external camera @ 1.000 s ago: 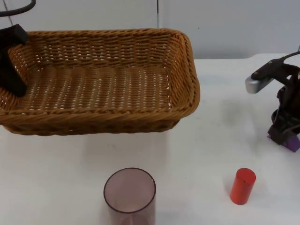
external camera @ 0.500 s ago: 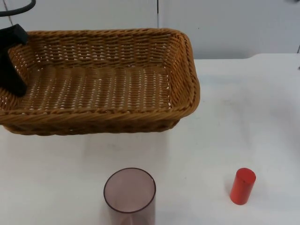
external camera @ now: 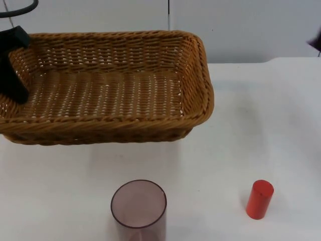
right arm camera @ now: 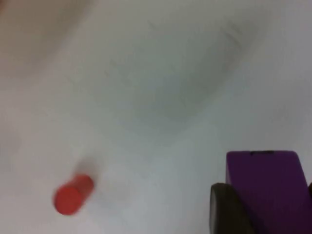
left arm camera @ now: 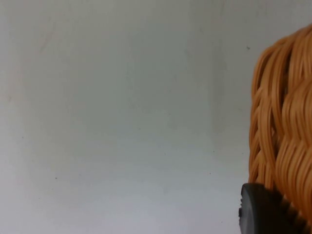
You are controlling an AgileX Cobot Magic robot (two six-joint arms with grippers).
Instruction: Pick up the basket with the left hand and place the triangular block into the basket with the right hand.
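The woven wicker basket (external camera: 108, 85) is on the left half of the table in the top view and holds nothing. My left gripper (external camera: 12, 65) is shut on its left rim, one black finger reaching down inside the wall. The left wrist view shows the basket's wicker rim (left arm camera: 285, 126) against a black fingertip (left arm camera: 263, 212). In the right wrist view my right gripper (right arm camera: 268, 209) is shut on a purple block (right arm camera: 263, 180), held above the white table. A dark bit of the right arm (external camera: 316, 43) peeks in at the right edge of the top view.
A red cylinder (external camera: 260, 199) stands at the front right of the table, and shows as the red cylinder (right arm camera: 72, 195) in the right wrist view. A translucent maroon cup (external camera: 138, 208) stands at the front centre. The grey partition wall (external camera: 241, 25) closes the far side.
My right gripper has lifted the purple block off the table at the far right and risen out of the top view, then reappeared higher at its right edge. Basket and left gripper have not moved.
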